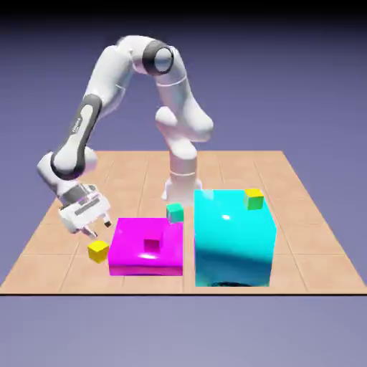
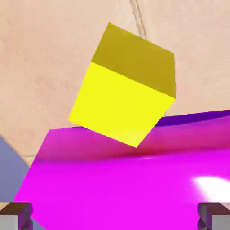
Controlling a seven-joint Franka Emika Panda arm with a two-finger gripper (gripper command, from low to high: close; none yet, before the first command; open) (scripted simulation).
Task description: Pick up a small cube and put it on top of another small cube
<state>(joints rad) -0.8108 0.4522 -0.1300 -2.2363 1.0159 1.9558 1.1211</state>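
Your end effector point(image 1: 96, 229) hangs open above the yellow cube point(image 1: 98, 250), which sits on the table point(image 1: 43, 251) just beside the magenta block point(image 1: 129, 261). Descend carelessly and a finger may clip that block.

Small dark lettering on the arm's point(image 1: 84, 125) forearm link, too tiny to read; nothing else written.

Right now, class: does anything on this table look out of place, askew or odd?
Nothing looks damaged or spilled. The small yellow cube sits flat on the table beside the magenta block, turned at an angle to that block's edge in the hand view. The open gripper hangs just above it, holding nothing.
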